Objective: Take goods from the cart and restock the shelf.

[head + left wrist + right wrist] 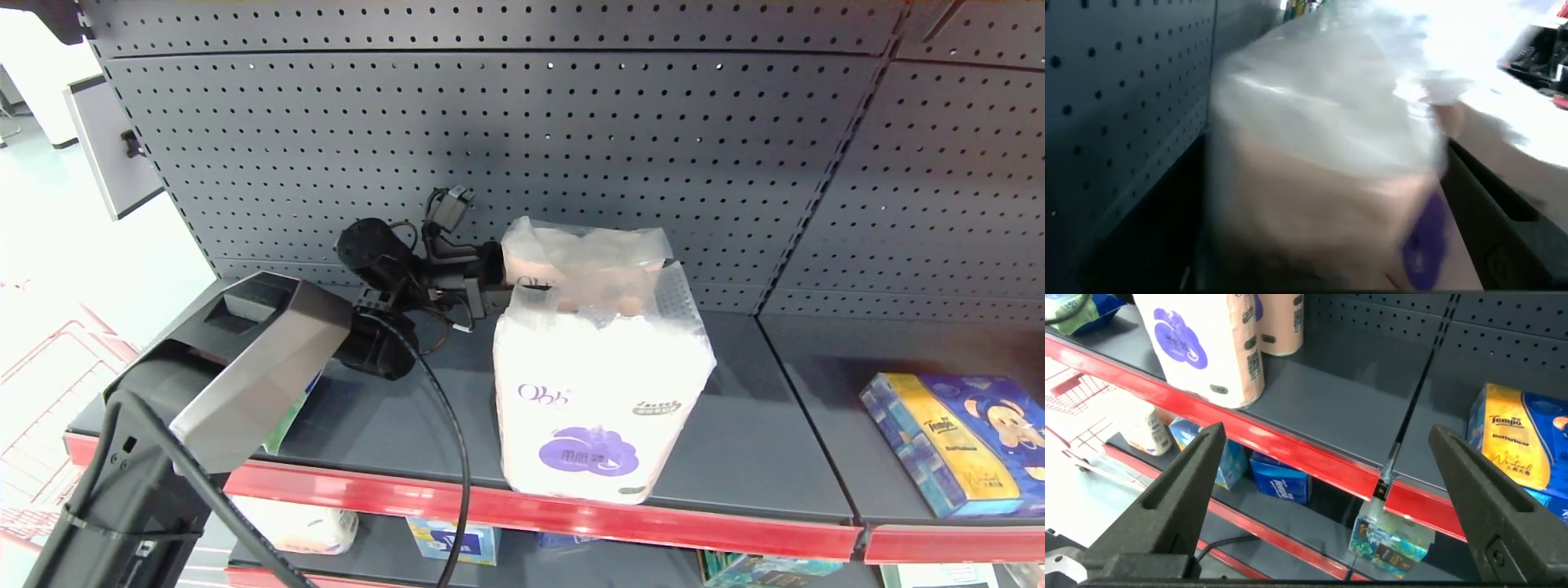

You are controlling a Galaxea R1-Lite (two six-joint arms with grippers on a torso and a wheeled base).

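Grey pegboard shelf (pixel 735 425), red front edge: tissue pack (pixel 600 392) upright near the lip.
Left gripper (pixel 492 282) at pack's 10 o'clock, half hidden behind wrap, jaws wide open; right gripper (pixel 1327 431) spread wide; tissue box (pixel 963 441) at 3 o'clock, cut off.

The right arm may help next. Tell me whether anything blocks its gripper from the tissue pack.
Nothing visible does. The open right gripper hangs before the shelf's red edge, with clear air up to the tissue pack.
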